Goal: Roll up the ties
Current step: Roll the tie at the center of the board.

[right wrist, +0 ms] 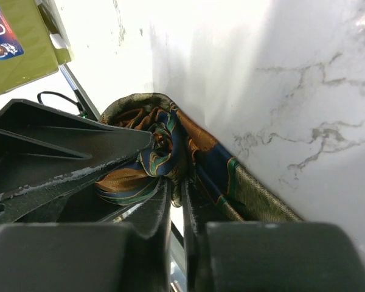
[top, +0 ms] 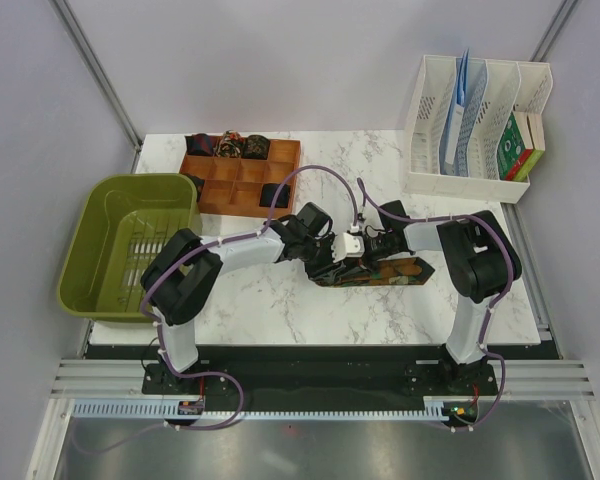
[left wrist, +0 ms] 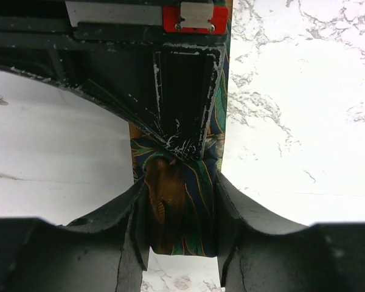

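Top external: white marble-veined table, glossy. Both arms meet at centre over the patterned tie, a flat silky strip, navy with orange and green, one end bunched into a loose roll under the grippers. Wooden divided tray behind; rolled ties in its back compartments, one dark roll in a front one. Olive plastic bin left, slotted floor. White slatted organiser right, holding papers and a green-red box; print unreadable.

Left wrist: left gripper, matte black and scuffed, jaws hugging both edges of the tie.

Right wrist: right gripper, jaws nearly pressed together, thin slit at the roll; fabric caught or not, cannot tell. Blue sticker on the bin, starts "Bo".
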